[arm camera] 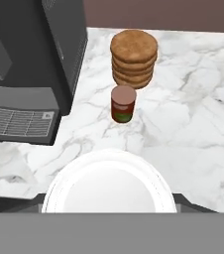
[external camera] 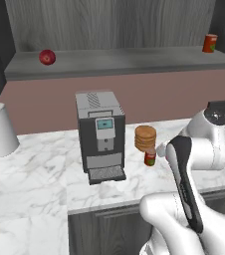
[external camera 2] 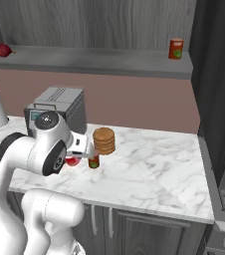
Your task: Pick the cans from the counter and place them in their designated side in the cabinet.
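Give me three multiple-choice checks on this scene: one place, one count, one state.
1. Where is the bright red can?
A. right end of the cabinet shelf
B. on the coffee machine
C. beside the paper towel roll

2. How many cans stand on the counter?
A. none
B. one
C. two

3. How does the darker can stand?
A. on its side
B. upright
C. atop the discs

Answers:
1 A: the bright red can sits at the shelf's right end.
2 B: the darker can alone is on the counter.
3 B: its flat top faces up, in front of the stack of tan discs.
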Tool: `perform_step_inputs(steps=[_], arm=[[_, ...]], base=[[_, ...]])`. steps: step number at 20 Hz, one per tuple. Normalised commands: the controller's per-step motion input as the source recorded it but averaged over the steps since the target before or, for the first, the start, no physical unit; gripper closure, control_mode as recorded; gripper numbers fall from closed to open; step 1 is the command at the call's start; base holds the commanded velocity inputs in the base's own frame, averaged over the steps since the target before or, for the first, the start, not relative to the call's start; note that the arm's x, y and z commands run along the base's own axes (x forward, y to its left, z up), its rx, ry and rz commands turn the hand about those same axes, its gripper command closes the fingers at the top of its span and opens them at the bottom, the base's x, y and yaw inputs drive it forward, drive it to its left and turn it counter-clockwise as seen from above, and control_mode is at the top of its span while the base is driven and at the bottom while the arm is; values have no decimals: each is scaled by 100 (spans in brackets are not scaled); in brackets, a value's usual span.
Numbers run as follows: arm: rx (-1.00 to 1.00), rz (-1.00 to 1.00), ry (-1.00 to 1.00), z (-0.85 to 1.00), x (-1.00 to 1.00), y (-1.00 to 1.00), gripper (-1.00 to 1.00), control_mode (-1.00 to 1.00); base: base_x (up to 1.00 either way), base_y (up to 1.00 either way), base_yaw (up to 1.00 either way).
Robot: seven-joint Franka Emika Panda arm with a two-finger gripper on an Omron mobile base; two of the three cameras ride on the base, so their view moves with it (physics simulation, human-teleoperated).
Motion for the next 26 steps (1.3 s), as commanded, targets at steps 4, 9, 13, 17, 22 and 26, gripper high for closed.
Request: perform_step_inputs(steps=[4,9,13,17,22,26], arm=[[0,0,-18,43,-38,0,100,-100],[0,0,-14,22,-43,0,100,-100],[-2,0,-12,15,-45,0,100,-100],[-4,0,-13,22,-43,0,100,-100],[-7,0,-16,30,-32,0,100,-100],[-7,0,-19,32,-32,-3,100,-100]], base=[[0,0,0],[0,0,0],[0,0,0],[0,0,0],[0,0,0],[0,0,0]])
